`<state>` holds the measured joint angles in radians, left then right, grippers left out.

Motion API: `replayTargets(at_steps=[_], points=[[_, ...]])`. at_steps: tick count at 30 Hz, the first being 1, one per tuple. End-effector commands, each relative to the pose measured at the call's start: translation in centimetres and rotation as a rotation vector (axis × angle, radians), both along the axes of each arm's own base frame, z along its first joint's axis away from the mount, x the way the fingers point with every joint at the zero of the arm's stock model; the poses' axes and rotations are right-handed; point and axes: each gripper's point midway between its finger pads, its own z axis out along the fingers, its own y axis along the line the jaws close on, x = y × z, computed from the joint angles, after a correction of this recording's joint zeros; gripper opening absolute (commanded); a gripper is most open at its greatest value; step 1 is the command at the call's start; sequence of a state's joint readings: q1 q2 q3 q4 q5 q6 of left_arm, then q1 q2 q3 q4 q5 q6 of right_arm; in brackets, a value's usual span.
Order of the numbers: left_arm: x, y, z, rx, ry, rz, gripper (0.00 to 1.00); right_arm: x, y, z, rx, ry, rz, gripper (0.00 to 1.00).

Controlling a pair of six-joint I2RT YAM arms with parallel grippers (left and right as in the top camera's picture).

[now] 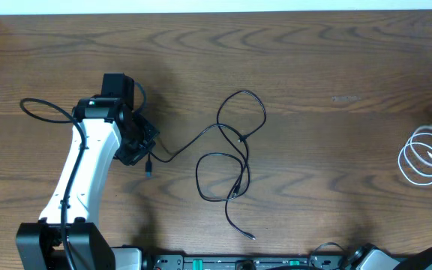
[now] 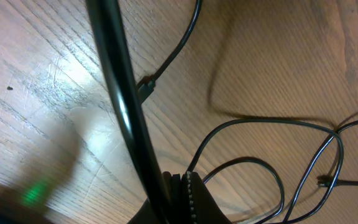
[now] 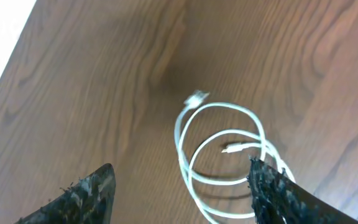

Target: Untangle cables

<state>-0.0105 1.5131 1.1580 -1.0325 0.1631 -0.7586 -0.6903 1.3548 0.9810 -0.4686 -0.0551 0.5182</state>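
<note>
Meanwhile the left hand (image 1: 139, 148) pinches a black cable (image 1: 188, 143), the right hand (image 3: 180, 167) gaping wide above the white cable (image 3: 229, 105).

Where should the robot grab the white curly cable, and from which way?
Probably the top arc of the white cable, near its free plug. It lies flat in loose loops on the table, so come straight down with the right end effector, whose open fingers straddle the coil. One strand runs alone there, away from the overlaps.
</note>
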Motion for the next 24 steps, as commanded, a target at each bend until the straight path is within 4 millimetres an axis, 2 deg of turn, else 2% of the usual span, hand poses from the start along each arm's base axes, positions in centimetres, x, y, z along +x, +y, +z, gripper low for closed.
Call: replayTargets(at_steps=[1,5,9,10,13,18,20,22,24], points=[[0.5,-0.5,0.4,-0.019,-0.020,-0.034,0.08,1.3,2.2,-0.1,0.096,-0.057,0.101,0.66],[2.1,-3.8,1.4,-0.179,-0.132,-0.227,0.07,3.4,6.6,0.3,0.205,-0.137,0.305,0.67],[3.2,-8.2,3.0,-0.319,-0.272,-0.477,0.07,5.1,12.9,0.3,0.253,-0.162,0.608,0.70],[3.1,-9.9,3.3,-0.337,-0.301,-0.562,0.07,5.5,15.7,-0.3,0.242,-0.134,0.727,0.70],[2.6,-12.2,3.5,-0.334,-0.332,-0.699,0.07,6.0,20.3,-1.2,0.223,-0.089,0.911,0.70],[2.7,-14.2,4.8,-0.327,-0.384,-0.801,0.07,5.6,28.0,-3.2,0.214,-0.015,1.196,0.75],[3.2,-14.4,6.2,-0.323,-0.414,-0.807,0.07,5.2,30.6,-4.2,0.224,0.014,1.277,0.78],[3.7,-14.5,8.5,-0.315,-0.465,-0.813,0.08,4.6,33.4,-5.5,0.247,0.056,1.353,0.81],[4.1,-14.6,10.5,-0.314,-0.509,-0.803,0.08,4.0,35.2,-6.5,0.266,0.088,1.403,0.82]])
